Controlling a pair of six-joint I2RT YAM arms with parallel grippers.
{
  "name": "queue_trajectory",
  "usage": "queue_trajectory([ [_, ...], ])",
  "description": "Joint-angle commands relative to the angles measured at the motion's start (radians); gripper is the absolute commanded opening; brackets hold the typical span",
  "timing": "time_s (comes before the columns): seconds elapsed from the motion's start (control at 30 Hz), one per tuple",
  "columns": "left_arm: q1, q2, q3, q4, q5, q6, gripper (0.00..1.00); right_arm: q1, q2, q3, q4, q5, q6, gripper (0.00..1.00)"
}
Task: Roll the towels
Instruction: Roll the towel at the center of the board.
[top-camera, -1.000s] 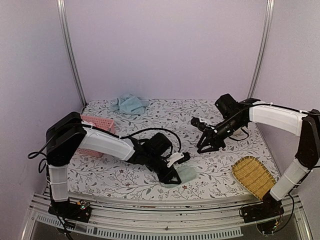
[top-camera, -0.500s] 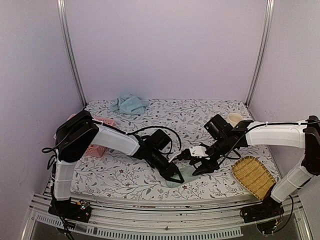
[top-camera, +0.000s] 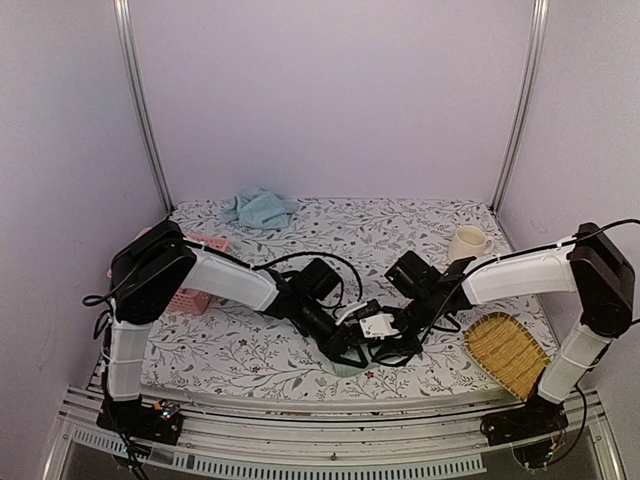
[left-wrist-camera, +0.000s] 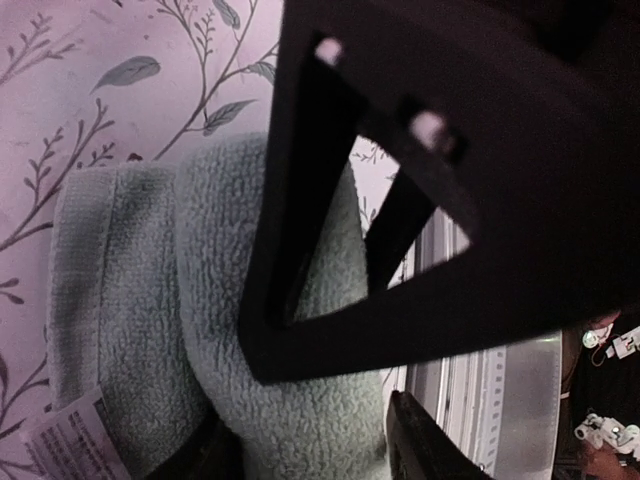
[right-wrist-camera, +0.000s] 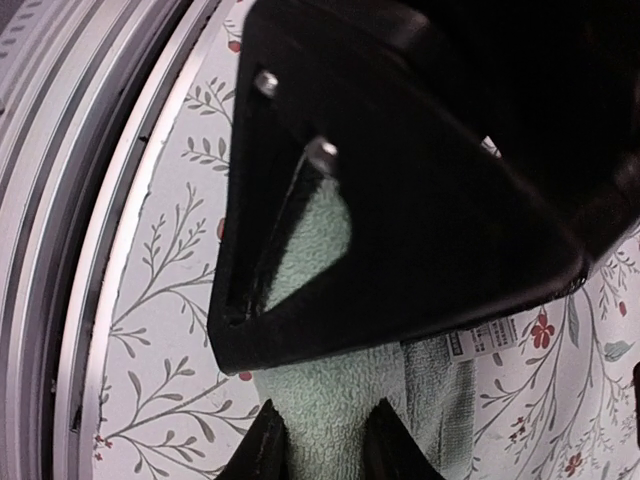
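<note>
Sage green towel (left-wrist-camera: 120, 300): bunched into a thick fold with its label showing, lying on the floral table (top-camera: 420, 215) at the middle of the near edge. Left gripper (top-camera: 347, 352): fingers spread either side of the fold; whether they press it cannot be told. Right gripper (top-camera: 388, 348): fingers close together, pinching the same towel, just beside the left. Blue towel (top-camera: 260, 207): crumpled, far left corner. Pink basket (top-camera: 195, 272), cream mug (top-camera: 467, 243), woven tray (top-camera: 505, 352): well apart from both grippers

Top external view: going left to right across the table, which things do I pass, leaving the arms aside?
pink basket → light blue towel → green towel → cream mug → woven tray
</note>
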Motion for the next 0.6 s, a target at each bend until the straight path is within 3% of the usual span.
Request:
queue_trajectory([
  [0.0,0.007,-0.025,-0.085,-0.094,-0.205,-0.038,0.54,0.012,0.077,0.001,-0.065,-0.013,-0.005,0.22],
  [0.27,-0.014,-0.361,-0.312,0.079,-0.511,-0.196,0.63,0.013,0.135,0.051,-0.168,-0.057,0.017,0.12],
  [0.57,-0.095,-0.649,-0.592,0.187,-0.781,-0.281,0.62,0.005,0.25,0.215,-0.345,-0.145,0.065,0.11],
])
